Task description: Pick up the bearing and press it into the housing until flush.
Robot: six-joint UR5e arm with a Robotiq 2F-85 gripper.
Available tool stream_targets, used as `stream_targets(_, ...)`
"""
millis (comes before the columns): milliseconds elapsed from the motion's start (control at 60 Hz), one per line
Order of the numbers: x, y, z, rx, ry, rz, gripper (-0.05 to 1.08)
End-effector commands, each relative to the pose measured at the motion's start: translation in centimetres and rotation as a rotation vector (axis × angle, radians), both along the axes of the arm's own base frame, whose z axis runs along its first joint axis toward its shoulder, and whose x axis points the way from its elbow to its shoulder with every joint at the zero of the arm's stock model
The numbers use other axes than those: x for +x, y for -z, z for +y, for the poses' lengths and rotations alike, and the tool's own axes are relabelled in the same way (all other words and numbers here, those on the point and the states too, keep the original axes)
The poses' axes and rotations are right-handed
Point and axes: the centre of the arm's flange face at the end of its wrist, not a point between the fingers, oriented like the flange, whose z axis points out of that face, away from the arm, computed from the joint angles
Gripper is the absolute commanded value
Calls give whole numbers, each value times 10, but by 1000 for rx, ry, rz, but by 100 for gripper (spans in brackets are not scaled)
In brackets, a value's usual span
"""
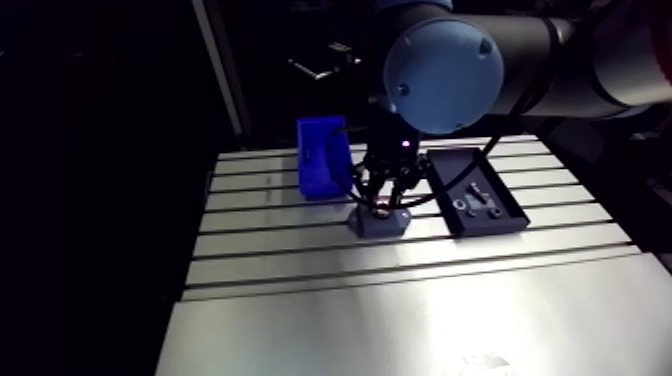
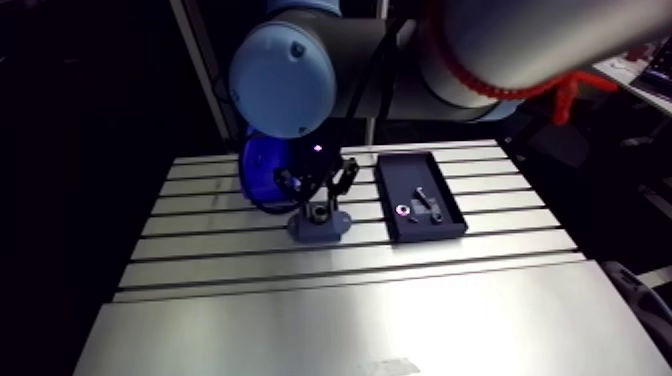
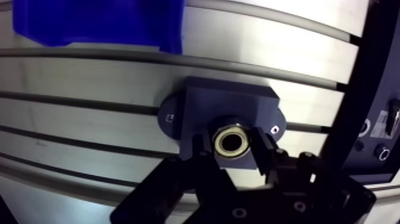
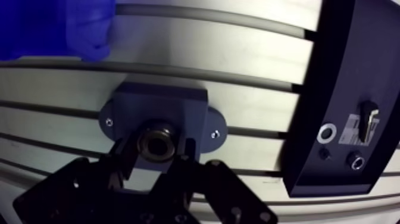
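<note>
The housing sits on the table between the bin and the tray.

In the wrist view the fingers cover the housing's near side, and I can't tell how deep the bearing sits. The bin and tray both run off the edge, and the tray's bits are big enough to make out. In the arm view most of the bin is in plain view.
</note>
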Motion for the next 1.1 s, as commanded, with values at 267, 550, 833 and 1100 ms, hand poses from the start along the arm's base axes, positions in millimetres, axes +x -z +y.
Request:
stream_targets(267, 0, 3, 0, -1, 1, -4, 91)
stream_targets(550, 0, 3, 0, -1, -1, -6, 91)
stream_targets(833, 0, 4, -1, -1, -1, -7, 91)
stream_targets(1100, 0, 4, -1, -1, -1, -8, 91)
